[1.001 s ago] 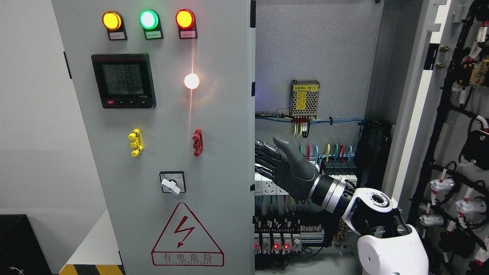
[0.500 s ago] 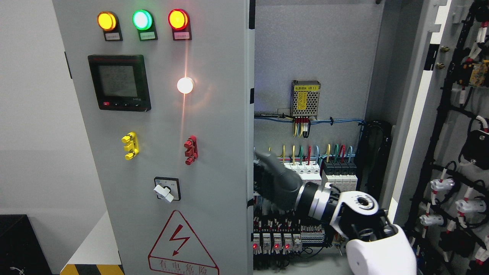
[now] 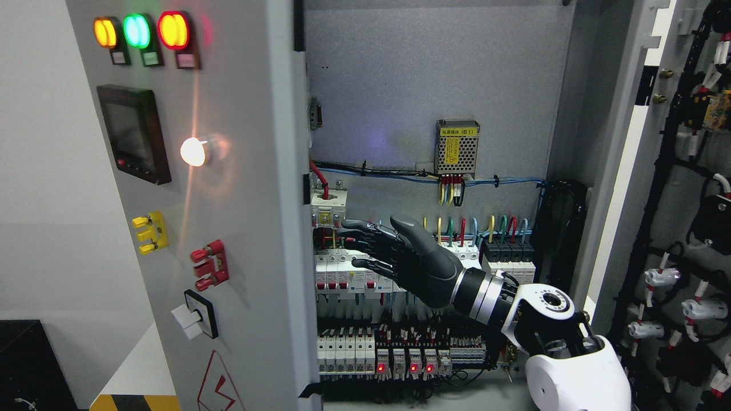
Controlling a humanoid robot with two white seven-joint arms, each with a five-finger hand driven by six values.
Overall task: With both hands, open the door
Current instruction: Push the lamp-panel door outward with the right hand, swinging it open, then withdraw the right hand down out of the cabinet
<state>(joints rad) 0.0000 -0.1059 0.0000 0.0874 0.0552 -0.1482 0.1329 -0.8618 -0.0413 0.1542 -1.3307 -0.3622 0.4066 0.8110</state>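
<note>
The grey left cabinet door [image 3: 240, 188] stands swung out toward me, its front carrying lamps, a meter, a rotary switch and coloured handles. The right door [image 3: 679, 188] is folded open at the far right, showing its cabled inner face. My right hand [image 3: 371, 248] is dark, with a white forearm entering from the lower right. It hovers inside the cabinet opening, just right of the left door's free edge, fingers stretched out and holding nothing. I see no left arm.
Behind the hand the cabinet interior holds rows of breakers [image 3: 342, 274], coloured wires and a perforated power supply [image 3: 456, 147]. A black box [image 3: 25, 365] and a yellow-black striped edge [image 3: 137, 402] sit at the lower left.
The left door has swung further open to the left, exposing more breakers. My right hand came off the door edge and now stretches out in the opening.
</note>
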